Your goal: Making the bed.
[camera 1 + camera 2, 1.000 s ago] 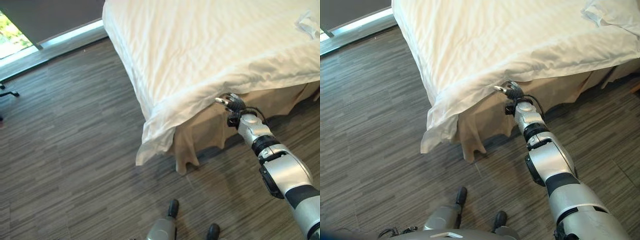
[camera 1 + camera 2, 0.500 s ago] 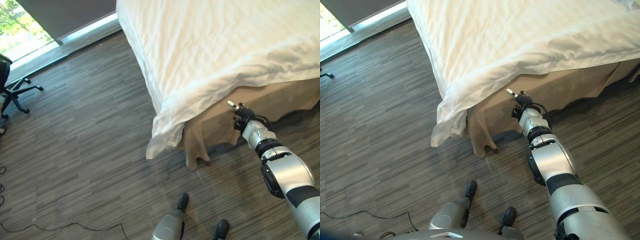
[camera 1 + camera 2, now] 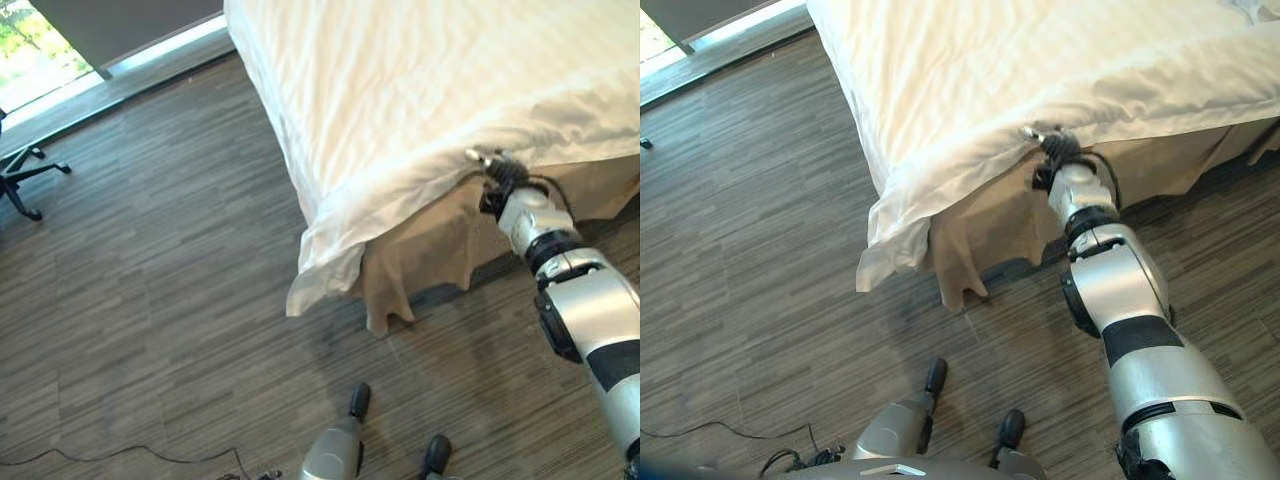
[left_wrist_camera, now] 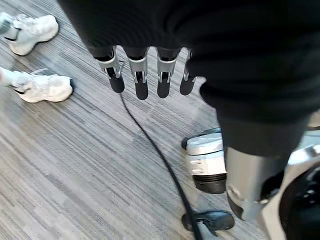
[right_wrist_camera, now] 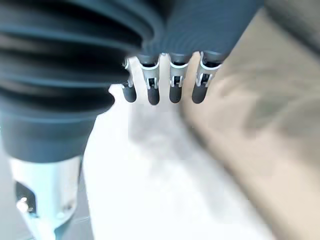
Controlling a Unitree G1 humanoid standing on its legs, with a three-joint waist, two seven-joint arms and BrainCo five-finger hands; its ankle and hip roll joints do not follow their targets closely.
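Note:
A bed under a white striped duvet [image 3: 420,90] fills the upper right, and a beige bed skirt [image 3: 430,245] hangs below the duvet's edge. One duvet corner [image 3: 320,280] droops toward the floor. My right hand [image 3: 497,172] is at the duvet's lower side edge, right of that corner, just above the skirt. In the right wrist view its fingers [image 5: 160,87] are straight and hold nothing, with white duvet [image 5: 150,165] and beige skirt [image 5: 260,115] past them. My left hand [image 4: 140,75] hangs over the floor with relaxed, straight fingers.
Dark wood-look floor [image 3: 170,300] lies to the left of and in front of the bed. An office chair base [image 3: 22,178] stands at the far left by a window [image 3: 40,45]. A person's white shoes [image 4: 42,87] stand on the floor near my left hand.
My right hand has shifted a little at the duvet's edge. The head camera has shifted slightly.

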